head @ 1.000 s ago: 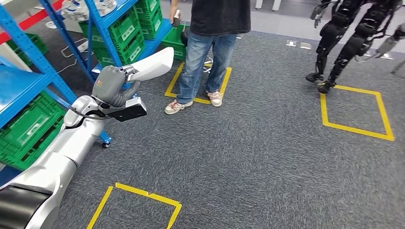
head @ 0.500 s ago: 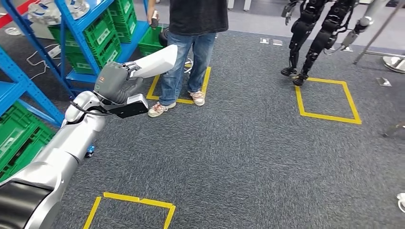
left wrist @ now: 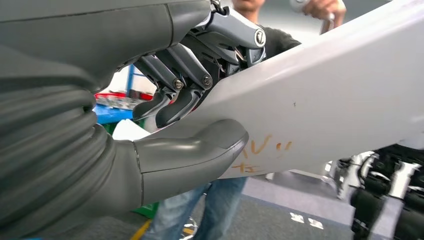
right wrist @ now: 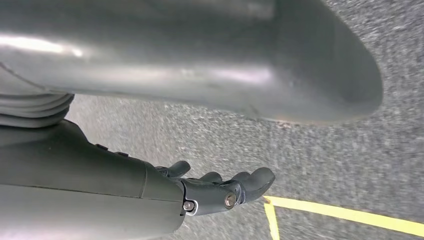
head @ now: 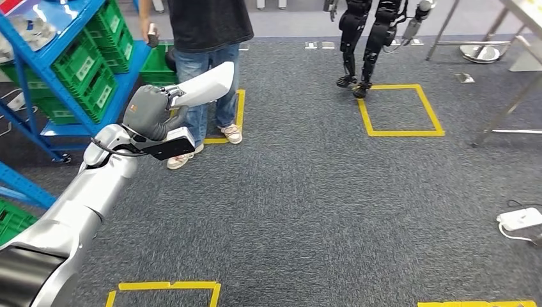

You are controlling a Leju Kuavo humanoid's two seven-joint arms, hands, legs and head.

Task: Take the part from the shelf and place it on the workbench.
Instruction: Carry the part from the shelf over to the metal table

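The part (head: 206, 86) is a long white curved shell. My left hand (head: 148, 112) grips it at one end and holds it raised in front of me, pointing up and to the right. In the left wrist view the thumb (left wrist: 192, 150) presses under the white part (left wrist: 330, 95) and the dark fingers (left wrist: 172, 97) wrap over its top; orange marks show on the shell. In the right wrist view my right hand (right wrist: 215, 191) hangs above the grey carpet with nothing in it, its fingers loosely extended.
A person in jeans (head: 206, 45) stands just behind the part. The blue shelf (head: 45, 61) with green crates (head: 80, 64) is at the far left. A black robot (head: 367, 38) stands by a yellow floor square (head: 399, 133). Metal table legs (head: 511, 102) and a white power strip (head: 519, 219) are on the right.
The camera has turned to the right, so the shelf, person and floor squares have slid left in the picture. My left hand still holds the part the same way.
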